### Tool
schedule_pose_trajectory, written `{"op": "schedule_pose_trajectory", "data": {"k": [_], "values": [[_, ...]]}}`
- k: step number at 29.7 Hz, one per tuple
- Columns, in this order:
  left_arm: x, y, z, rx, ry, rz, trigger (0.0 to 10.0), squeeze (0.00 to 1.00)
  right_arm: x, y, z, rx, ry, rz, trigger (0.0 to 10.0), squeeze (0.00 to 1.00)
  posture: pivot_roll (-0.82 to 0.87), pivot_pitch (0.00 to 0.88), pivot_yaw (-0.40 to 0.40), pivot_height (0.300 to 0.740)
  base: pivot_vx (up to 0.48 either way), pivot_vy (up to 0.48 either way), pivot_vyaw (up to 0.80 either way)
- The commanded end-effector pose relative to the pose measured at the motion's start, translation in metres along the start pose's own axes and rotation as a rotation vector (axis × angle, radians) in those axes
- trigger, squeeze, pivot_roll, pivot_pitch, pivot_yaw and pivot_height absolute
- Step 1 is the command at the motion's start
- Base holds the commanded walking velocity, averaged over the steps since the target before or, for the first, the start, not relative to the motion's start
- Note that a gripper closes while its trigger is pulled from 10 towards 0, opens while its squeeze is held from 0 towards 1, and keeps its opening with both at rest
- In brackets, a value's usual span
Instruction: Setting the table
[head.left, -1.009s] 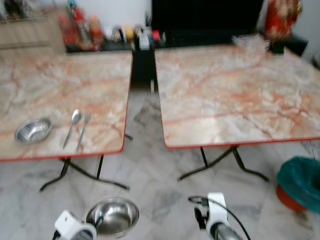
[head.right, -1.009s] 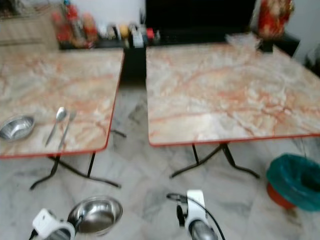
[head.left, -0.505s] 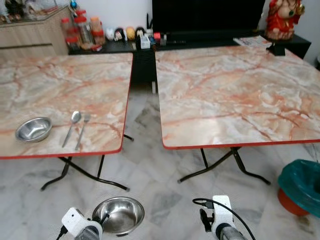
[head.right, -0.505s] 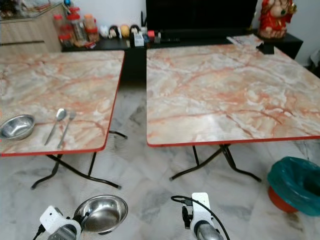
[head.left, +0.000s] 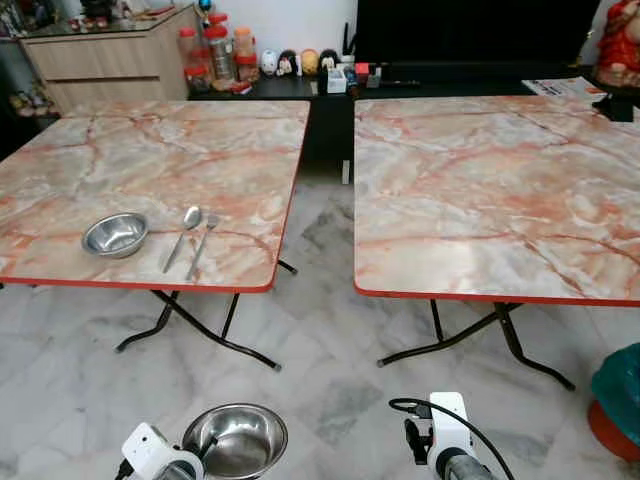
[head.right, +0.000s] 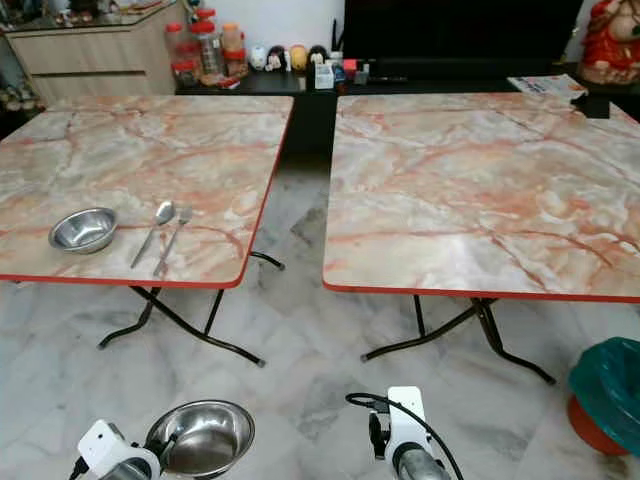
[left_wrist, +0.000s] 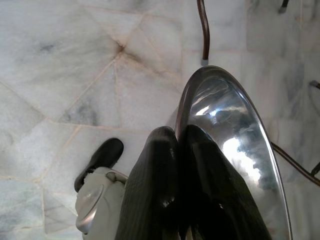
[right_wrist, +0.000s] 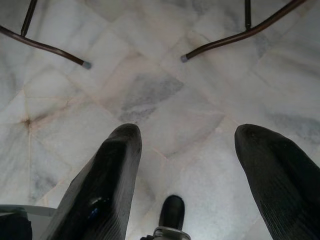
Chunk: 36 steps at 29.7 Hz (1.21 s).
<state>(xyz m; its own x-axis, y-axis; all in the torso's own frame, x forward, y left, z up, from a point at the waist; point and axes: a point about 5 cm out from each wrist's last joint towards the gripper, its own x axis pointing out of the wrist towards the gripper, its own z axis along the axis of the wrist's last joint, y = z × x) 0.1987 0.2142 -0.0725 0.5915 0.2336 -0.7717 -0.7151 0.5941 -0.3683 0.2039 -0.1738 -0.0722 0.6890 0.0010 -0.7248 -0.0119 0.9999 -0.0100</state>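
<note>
Two white, boxy wrist housings are seen at the ends of silver, cylindrical forearms. A thin black cable (head.left: 455, 420) is looped over the right housing, and a black fitting is fixed to its side. The left gripper (left_wrist: 179, 150) is made up of two long, rounded black fingers with a glossy, finely ribbed surface. The right gripper (right_wrist: 189, 165) is fitted with matching ribbed black fingers. A grey-white foot with a black toe cap (left_wrist: 100, 157) is seen below.

Count: 2 tabletops (head.left: 150, 160) (head.left: 500, 190); 2 steel bowls, one in left claw (left_wrist: 178, 145) (head.left: 235, 440), one ahead of it (head.left: 114, 234); 1 spoon (head.left: 184, 236); 1 fork (head.left: 202, 244).
</note>
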Motion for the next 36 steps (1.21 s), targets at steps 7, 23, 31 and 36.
{"op": "schedule_pose_trajectory", "data": {"k": [7, 23, 31, 36], "values": [[0.0010, -0.0075, 0.0026, 0.031, -0.004, -0.021, 10.0, 0.00, 0.0007, -0.0001, 0.0022, 0.009, -0.002, -0.013, 10.0, 0.00, -0.01, 0.000, 0.041, 0.740, 0.000, -0.394, 0.00], [0.0010, -0.0094, 0.0015, 0.031, 0.001, -0.025, 10.0, 0.00, -0.0014, -0.0042, -0.0043, 0.041, 0.011, -0.036, 10.0, 0.00, -0.02, 0.029, 0.051, 0.740, 0.000, -0.448, 0.00], [0.0008, -0.0076, 0.0008, 0.027, 0.000, -0.021, 10.0, 0.00, -0.0017, -0.0025, -0.0053, 0.036, 0.009, -0.029, 10.0, 0.00, -0.02, 0.035, 0.047, 0.740, 0.000, -0.448, 0.00], [0.0005, -0.0058, 0.0000, 0.023, 0.001, -0.018, 10.0, 0.00, -0.0016, -0.0028, -0.0051, 0.028, 0.012, -0.028, 10.0, 0.00, -0.02, 0.037, 0.043, 0.740, 0.000, -0.446, 0.00]]}}
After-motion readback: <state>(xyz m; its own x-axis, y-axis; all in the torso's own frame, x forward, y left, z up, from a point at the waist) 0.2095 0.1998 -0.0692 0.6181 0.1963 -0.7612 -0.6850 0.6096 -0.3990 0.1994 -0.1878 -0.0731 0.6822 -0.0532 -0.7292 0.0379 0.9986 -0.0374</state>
